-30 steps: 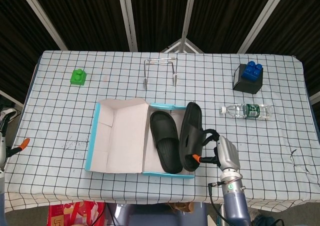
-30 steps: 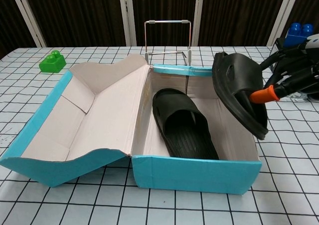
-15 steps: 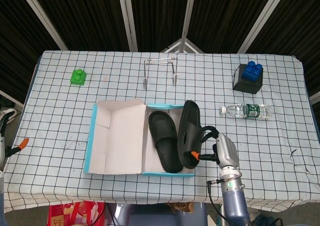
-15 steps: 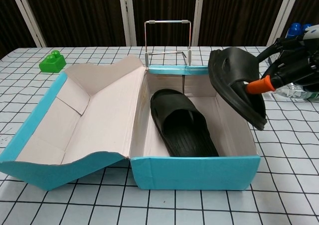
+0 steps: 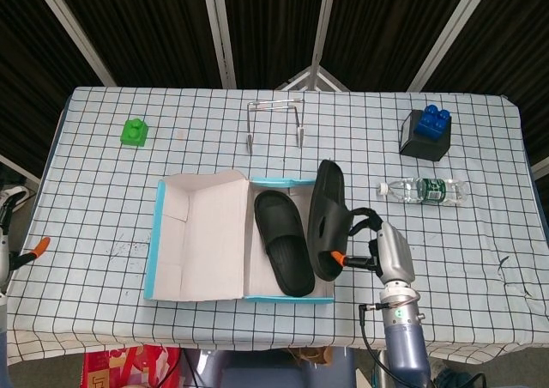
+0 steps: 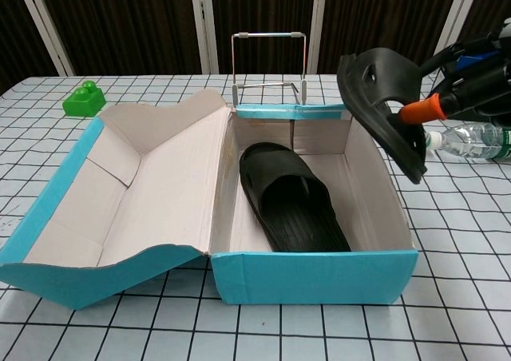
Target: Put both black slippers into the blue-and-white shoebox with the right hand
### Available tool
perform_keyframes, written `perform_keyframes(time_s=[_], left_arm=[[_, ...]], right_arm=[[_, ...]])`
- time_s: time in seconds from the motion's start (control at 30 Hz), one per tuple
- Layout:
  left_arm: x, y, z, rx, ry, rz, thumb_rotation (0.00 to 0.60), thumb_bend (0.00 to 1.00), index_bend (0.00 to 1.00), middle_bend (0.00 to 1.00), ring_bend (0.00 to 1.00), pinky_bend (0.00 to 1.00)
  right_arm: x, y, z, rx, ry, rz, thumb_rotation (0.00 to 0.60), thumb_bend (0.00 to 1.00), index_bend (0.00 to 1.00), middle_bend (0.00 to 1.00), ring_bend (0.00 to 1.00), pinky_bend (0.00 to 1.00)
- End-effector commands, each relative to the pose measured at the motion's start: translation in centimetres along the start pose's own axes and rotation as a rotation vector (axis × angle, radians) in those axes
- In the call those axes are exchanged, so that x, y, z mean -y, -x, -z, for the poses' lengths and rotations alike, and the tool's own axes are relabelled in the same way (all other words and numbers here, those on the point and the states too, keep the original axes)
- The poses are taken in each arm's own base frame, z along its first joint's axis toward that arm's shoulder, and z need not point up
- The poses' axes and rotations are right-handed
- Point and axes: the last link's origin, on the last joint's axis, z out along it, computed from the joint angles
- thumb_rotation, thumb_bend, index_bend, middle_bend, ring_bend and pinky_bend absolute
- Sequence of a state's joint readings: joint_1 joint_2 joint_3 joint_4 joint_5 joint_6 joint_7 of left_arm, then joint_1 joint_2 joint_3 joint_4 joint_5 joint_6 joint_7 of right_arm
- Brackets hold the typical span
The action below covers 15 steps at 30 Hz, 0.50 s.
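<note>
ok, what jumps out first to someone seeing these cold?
The right hand holding a black slipper tilted in the air above the right wall of the open shoebox, at the table's near middle. The other slipper already lies flat inside it. Then the bright bits: a green block far left and a blue block far right.

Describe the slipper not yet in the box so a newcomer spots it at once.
Find the open blue-and-white shoebox mid-table. Above its right wall, the right hand holds a black slipper on edge; its twin lies flat inside the box.
</note>
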<state>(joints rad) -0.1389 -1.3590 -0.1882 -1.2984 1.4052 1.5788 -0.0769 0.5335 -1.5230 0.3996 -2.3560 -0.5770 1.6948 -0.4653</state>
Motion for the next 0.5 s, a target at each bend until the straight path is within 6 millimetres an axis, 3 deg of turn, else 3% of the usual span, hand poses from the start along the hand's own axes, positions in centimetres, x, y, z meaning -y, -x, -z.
perform_keyframes(time_s=[0.03, 0.5], left_arm=[[-0.02, 0.02, 0.01, 0.000, 0.000, -0.001, 0.600, 0.23, 0.19, 0.00, 0.00, 0.12], [0.03, -0.08, 0.00, -0.003, -0.002, 0.001, 0.600, 0.23, 0.19, 0.00, 0.00, 0.12]], right_arm=[[-0.04, -0.14, -0.09, 0.002, 0.000, -0.015, 0.600, 0.58, 0.83, 0.48, 1.00, 1.00], [0.08, 0.46, -0.44, 0.160, -0.039, -0.128, 0.600, 0.59, 0.84, 0.48, 1.00, 1.00]])
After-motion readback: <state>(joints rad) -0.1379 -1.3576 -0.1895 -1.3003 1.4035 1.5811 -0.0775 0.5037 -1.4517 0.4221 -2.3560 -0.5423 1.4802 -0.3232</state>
